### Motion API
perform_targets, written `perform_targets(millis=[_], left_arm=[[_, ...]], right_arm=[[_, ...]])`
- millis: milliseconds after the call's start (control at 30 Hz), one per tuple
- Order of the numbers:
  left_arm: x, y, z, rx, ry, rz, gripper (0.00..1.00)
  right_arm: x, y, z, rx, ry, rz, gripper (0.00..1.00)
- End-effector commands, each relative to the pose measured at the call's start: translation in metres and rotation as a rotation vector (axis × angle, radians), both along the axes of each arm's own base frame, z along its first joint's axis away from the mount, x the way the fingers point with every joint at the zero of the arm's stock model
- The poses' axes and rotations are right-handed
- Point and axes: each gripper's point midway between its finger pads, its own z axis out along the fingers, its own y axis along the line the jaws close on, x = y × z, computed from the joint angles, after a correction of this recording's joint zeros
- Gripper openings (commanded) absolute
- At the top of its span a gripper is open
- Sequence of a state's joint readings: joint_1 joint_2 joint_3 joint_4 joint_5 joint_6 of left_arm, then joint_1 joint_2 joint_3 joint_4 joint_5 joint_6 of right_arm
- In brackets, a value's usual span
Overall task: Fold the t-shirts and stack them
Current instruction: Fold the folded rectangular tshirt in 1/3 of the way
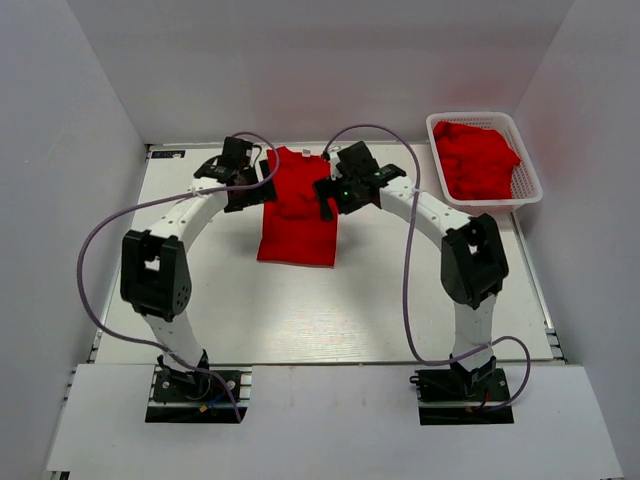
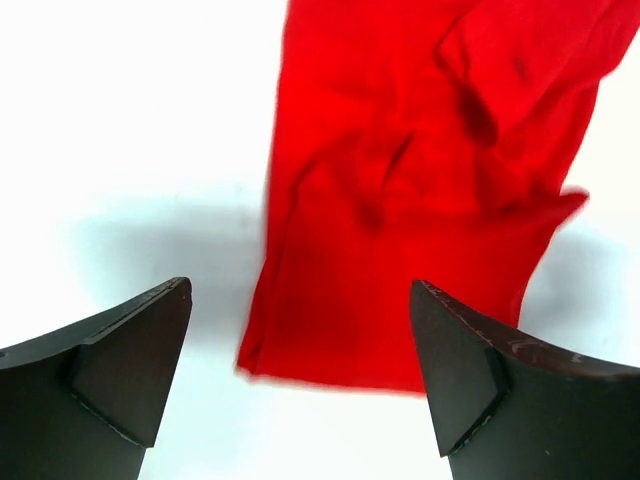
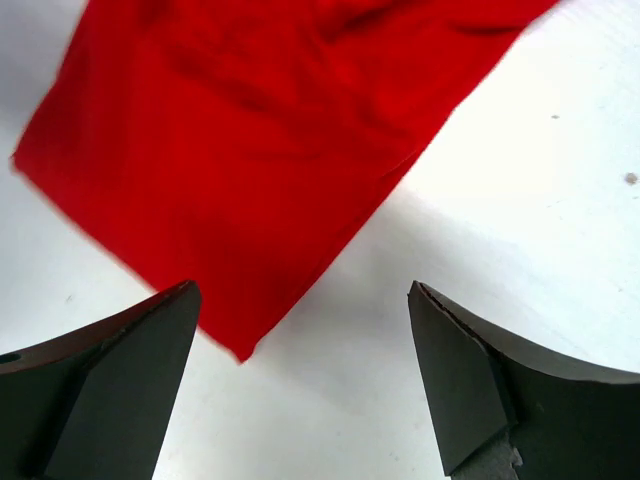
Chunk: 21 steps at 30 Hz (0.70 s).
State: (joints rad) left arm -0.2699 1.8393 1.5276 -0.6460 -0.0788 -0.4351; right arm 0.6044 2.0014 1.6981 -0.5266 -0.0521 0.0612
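- Only the overhead view takes in the basket (image 1: 530,188), which sits at the far right corner of the counter (image 1: 300,310) with a heap of red t-shirts (image 1: 478,158) inside. Neither wrist view reaches it.
- One red t-shirt (image 1: 298,210) lies on the counter toward the far edge, between the two arms and well apart from the basket.
- From above it is a tall, narrow panel with its sides folded in. The near hem is straight and the far half is rumpled.
- The left wrist view shows creases and a loose flap on one side. The right wrist view shows a smoother stretch ending in one sharp corner.
- The left pincer (image 2: 300,290) is spread wide over the shirt's edge, with nothing in it.
- The right pincer (image 3: 300,290) is just as wide and empty, over that corner.
- Bare counter runs from the near hem to the arm bases. White walls close in on the left, right and far sides.
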Motion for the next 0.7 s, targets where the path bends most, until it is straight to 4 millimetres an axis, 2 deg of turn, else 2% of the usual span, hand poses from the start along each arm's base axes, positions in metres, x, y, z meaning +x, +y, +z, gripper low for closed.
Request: perform_targets(millis=[0, 33, 100, 133, 167, 200, 267, 300, 333, 400, 433, 500, 567, 633, 667], left_arm=[[-0.023, 0.017, 0.034, -0.012, -0.065, 0.038, 1.00], [-0.035, 0.020, 0.024, -0.004, -0.037, 0.038, 1.00], [-0.053, 0.024, 0.020, -0.007, -0.025, 0.046, 1.00], [-0.061, 0.026, 0.016, -0.011, -0.006, 0.057, 1.00], [-0.068, 0.028, 0.012, -0.006, 0.010, 0.057, 1.00], [-0.082, 0.026, -0.001, -0.021, 0.052, 0.052, 1.00], [-0.089, 0.022, -0.004, -0.051, 0.045, 0.031, 1.00], [-0.100, 0.017, -0.019, -0.076, 0.086, 0.007, 1.00], [-0.103, 0.016, -0.024, -0.082, 0.098, 0.001, 1.00], [-0.112, 0.008, -0.037, -0.104, 0.104, -0.044, 1.00], [-0.114, 0.007, -0.041, -0.102, 0.103, -0.070, 1.00], [-0.115, 0.002, -0.050, -0.112, 0.094, -0.086, 1.00], [-0.113, 0.002, -0.056, -0.109, 0.081, -0.094, 0.99], [-0.109, 0.006, -0.066, -0.107, 0.092, -0.080, 0.99], [-0.107, 0.005, -0.065, -0.110, 0.080, -0.080, 0.97]], right_arm=[[-0.020, 0.013, 0.016, 0.076, -0.020, 0.103, 0.90], [-0.026, 0.021, 0.018, 0.108, -0.004, 0.134, 0.90], [-0.036, 0.035, 0.015, 0.134, 0.020, 0.181, 0.90], [-0.037, 0.040, 0.007, 0.135, 0.047, 0.191, 0.90], [-0.035, 0.046, 0.012, 0.150, 0.038, 0.199, 0.90], [-0.040, 0.049, 0.009, 0.143, 0.065, 0.185, 0.90], [-0.036, 0.049, 0.003, 0.142, 0.082, 0.157, 0.90], [-0.039, 0.050, 0.002, 0.159, 0.112, 0.120, 0.90], [-0.049, 0.041, -0.013, 0.139, 0.145, 0.098, 0.90], [-0.049, 0.037, -0.001, 0.168, 0.108, 0.043, 0.90], [-0.060, 0.025, -0.026, 0.132, 0.138, 0.019, 0.90], [-0.066, 0.020, -0.028, 0.140, 0.153, -0.031, 0.90], [-0.073, 0.010, -0.039, 0.123, 0.176, -0.090, 0.90], [-0.074, 0.007, -0.046, 0.121, 0.175, -0.134, 0.90], [-0.074, 0.003, -0.053, 0.109, 0.183, -0.181, 0.90]])
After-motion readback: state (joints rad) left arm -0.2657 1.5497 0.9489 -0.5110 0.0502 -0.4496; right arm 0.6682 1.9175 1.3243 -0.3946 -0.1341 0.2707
